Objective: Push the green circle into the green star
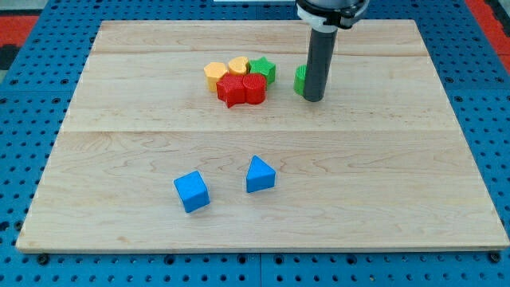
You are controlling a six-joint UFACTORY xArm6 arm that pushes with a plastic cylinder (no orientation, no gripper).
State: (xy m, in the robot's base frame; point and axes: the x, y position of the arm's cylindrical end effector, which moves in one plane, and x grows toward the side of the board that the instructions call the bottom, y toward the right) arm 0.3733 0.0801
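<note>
The end effector here is a plain dark rod with nothing to open or close and nothing held; my tip [313, 99] rests on the wooden desk [382, 175] in the upper middle of the board. The green circle [300, 80] sits just beside the rod on the view's left of it, touching or nearly touching, and the rod covers its right part, so only a sliver of green shows.

Further to the view's left of my tip, with a small gap of bare wood between, lies the green star [262, 69], at the right end of a tight cluster. Against the star on its left is a yellow block [238, 65], shape hard to make out, then a second yellow-orange block [214, 73] at the far left of the cluster. Below these, 2 red blocks touch each other: a red star [232, 89] and a rounder red block [254, 88], the latter just under the green star.

Well below and to the view's left of my tip, apart from everything else, are a blue cube [192, 191] and a blue triangular block [260, 174], near each other but not touching
</note>
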